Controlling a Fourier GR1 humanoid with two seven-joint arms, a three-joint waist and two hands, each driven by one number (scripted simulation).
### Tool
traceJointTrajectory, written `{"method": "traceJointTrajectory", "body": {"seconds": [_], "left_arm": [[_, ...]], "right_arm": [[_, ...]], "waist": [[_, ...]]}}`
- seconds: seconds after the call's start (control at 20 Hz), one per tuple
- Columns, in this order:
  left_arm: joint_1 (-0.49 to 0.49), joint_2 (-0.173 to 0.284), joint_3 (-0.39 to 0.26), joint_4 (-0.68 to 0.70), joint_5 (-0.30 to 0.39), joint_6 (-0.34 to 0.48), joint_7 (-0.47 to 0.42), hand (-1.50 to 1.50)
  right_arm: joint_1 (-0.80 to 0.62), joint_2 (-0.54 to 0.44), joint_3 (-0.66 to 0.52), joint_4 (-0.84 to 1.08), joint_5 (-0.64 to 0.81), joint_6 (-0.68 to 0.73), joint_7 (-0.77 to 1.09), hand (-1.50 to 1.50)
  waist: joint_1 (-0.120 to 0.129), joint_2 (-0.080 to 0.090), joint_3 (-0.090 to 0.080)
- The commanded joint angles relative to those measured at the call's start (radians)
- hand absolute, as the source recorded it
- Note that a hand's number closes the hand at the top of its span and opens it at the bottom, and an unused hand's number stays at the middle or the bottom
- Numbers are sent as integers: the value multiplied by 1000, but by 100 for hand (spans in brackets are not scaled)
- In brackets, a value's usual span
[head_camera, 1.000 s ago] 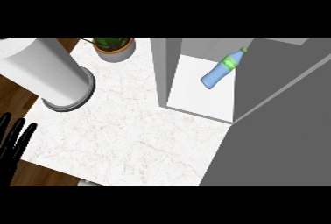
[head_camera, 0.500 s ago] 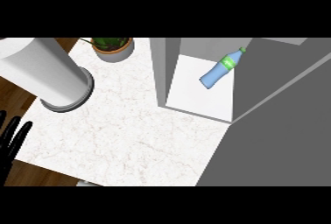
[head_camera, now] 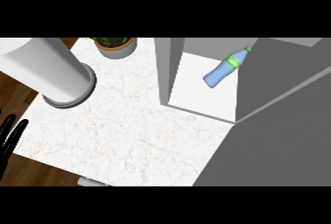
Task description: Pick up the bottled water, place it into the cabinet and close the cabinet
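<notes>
Placement appears done: the bottle is seen lying tilted inside the cabinet at upper right of the frame. Closing the door is judged to be left. The left hand is shown at the left edge, fingers straight, holding nothing; the right hand is not seen.

One hand, black, fingers straight and upright, at the view's left edge. One desk, marble-topped, just right of the hand; on it, well up and right of the hand, one white cylinder and one potted plant. One grey cabinet, far right of the hand, holding one bottled water, blue with a green label.
</notes>
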Motion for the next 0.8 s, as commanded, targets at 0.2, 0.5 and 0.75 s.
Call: {"method": "traceJointTrajectory", "body": {"seconds": [0.2,0.5,0.75], "left_arm": [[-18,11,13,0,7,-27,0,-150],[-24,18,20,6,11,-28,7,-150],[-33,14,20,22,21,-31,12,-150]], "right_arm": [[-12,74,98,49,-101,-28,66,150],[-52,106,16,56,-73,-75,104,150],[-141,92,-32,75,-32,-67,170,150]], "waist": [[33,29,7],[17,22,10],[17,19,6]]}}
